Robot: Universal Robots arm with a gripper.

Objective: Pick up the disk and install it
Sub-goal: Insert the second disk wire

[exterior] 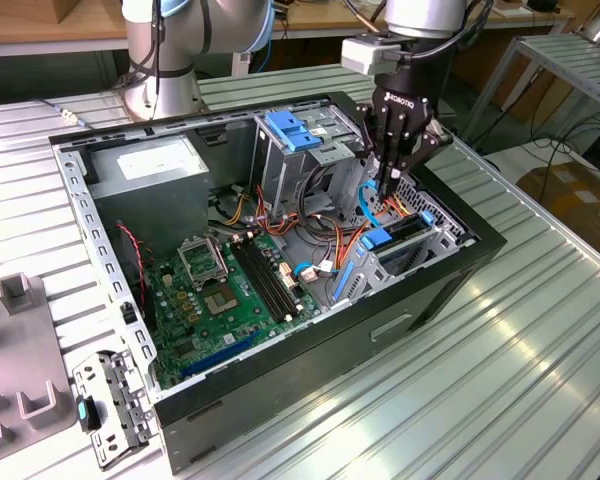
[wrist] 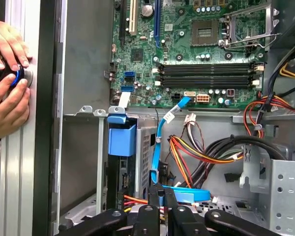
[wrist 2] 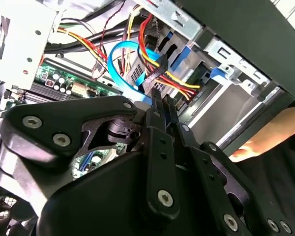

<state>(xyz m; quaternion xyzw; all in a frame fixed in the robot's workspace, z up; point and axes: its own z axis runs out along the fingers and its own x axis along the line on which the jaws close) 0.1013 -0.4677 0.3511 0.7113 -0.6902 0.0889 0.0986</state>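
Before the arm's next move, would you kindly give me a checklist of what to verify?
1. Claw position, inside the case over the drive bay: ok.
2. Blue data cable clear of the claw: not ok, it is held between the fingers.
3. Orange-and-yellow power wires clear of the bay: not ok, they run into it.
4. Person's hands away from the case: not ok, both rest just outside its wall.
5. Disk's blue carrier seated in the bay: cannot tell.
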